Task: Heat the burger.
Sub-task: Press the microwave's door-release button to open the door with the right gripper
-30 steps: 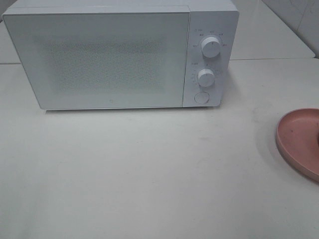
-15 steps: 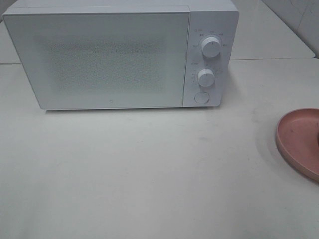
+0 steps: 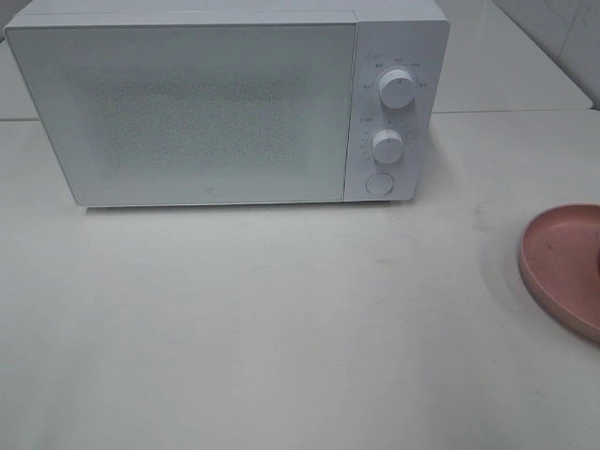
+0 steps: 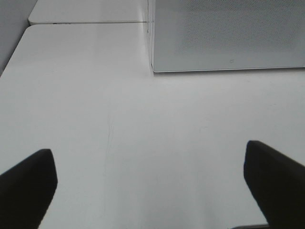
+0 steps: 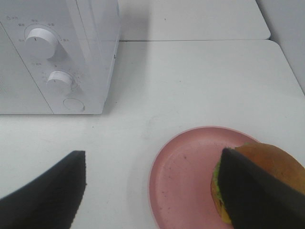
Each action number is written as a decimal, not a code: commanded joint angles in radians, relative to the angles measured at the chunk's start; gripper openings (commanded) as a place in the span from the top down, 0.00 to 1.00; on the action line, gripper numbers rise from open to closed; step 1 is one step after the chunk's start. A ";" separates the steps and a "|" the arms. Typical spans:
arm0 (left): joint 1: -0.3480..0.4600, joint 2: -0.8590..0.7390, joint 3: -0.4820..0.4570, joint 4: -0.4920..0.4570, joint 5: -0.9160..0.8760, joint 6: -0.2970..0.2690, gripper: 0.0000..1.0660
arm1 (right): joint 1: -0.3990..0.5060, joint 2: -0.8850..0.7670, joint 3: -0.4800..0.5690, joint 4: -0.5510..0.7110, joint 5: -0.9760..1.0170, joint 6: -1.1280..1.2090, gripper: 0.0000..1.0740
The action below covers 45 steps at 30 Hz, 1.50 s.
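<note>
The left gripper point(image 4: 151, 179) and the right gripper point(image 5: 152, 188) both stood wide open and empty, while the burger point(image 5: 274, 164) lay on the plate point(image 5: 186, 171).

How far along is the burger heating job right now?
Nothing looks done: the microwave door is shut and the burger sits on the pink plate, outside. In hand: nothing; the right gripper is open by the burger, the left gripper open over bare table. Left: open the door, load the burger, close up, set the dials.
</note>
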 commanded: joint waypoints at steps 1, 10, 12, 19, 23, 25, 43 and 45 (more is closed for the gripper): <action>-0.005 -0.024 0.003 0.000 -0.001 -0.002 0.06 | 0.004 0.037 0.002 0.002 -0.051 0.015 0.29; -0.005 -0.024 0.003 0.000 -0.001 -0.002 0.06 | 0.004 0.211 0.002 0.001 -0.256 0.015 0.29; -0.005 -0.024 0.003 0.000 -0.001 -0.002 0.06 | 0.004 0.248 0.002 0.001 -0.314 0.015 0.29; -0.005 -0.024 0.003 0.000 -0.001 -0.002 0.06 | 0.006 0.397 0.015 -0.001 -0.534 0.015 0.29; -0.005 -0.024 0.003 0.000 -0.001 -0.002 0.06 | 0.006 0.437 0.056 0.001 -0.659 0.015 0.29; -0.005 -0.024 0.003 0.000 -0.001 -0.002 0.06 | 0.006 0.463 0.095 0.030 -0.765 0.013 0.29; -0.005 -0.024 0.003 0.000 -0.001 -0.002 0.06 | 0.384 0.659 0.248 0.569 -1.265 -0.366 0.29; -0.005 -0.024 0.003 0.000 -0.001 -0.002 0.06 | 0.415 0.674 0.248 0.604 -1.301 -0.384 0.29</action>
